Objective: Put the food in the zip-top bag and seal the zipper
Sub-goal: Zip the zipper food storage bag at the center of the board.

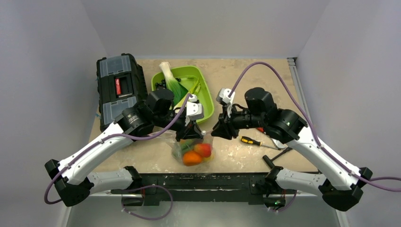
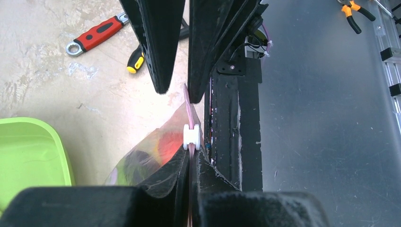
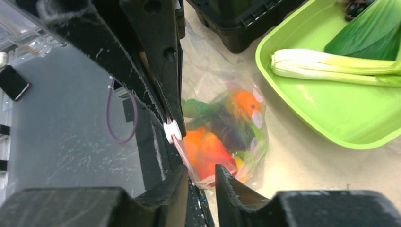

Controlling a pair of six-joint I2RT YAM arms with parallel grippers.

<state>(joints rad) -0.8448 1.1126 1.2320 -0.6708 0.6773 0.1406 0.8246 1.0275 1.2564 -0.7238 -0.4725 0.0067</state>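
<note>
Left gripper (image 2: 190, 158) fingers are clenched on the zipper (image 2: 188, 111), the white slider (image 2: 191, 137) touching their tips, while the right gripper (image 2: 182, 90) stands parted around the strip's far end. Food (image 3: 208, 149) sits inside the zip-top bag (image 3: 250, 142), which lies at the near edge of the tabletop (image 2: 94, 94), just beside the black frame rail (image 2: 234, 127). Bare surface separates the bag from the green tray (image 2: 28, 151).

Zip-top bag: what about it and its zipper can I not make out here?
- Whether the zipper is sealed: the wrist views see it edge-on, and the top view shows it too small, between the left gripper and right gripper.
- How many pieces of food are inside: they overlap behind the creased zip-top bag.
- The zipper past the white slider, right wrist view: hidden by the left gripper's finger.
</note>
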